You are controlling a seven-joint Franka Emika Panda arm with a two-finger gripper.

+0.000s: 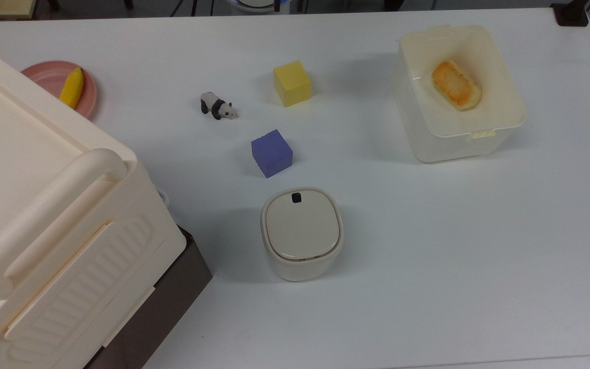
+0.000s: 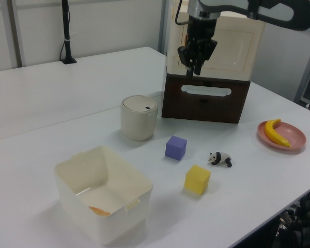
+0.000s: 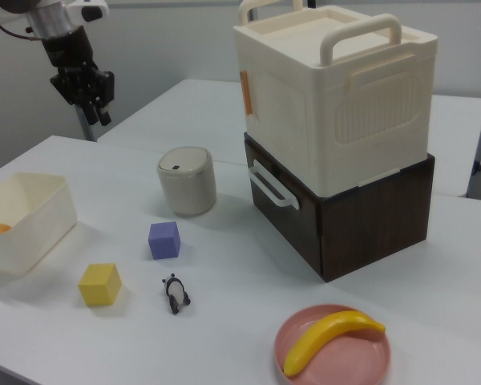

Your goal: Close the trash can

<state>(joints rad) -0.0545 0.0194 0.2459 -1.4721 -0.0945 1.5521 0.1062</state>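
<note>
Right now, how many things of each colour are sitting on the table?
Cream: 3, the trash can, the bread container, the big box
Yellow: 2, cube, banana
Purple: 1, cube
Pink: 1, plate
Black-and-white: 1, panda
Total: 8

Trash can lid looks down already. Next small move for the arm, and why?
Probably none beyond holding clear or parking. The trash can has its lid lying flat and flush in the rim, and the left view shows no gap either. The gripper hangs high above the table, well away from the can, with nothing in it. Another press seems unnecessary.
</note>
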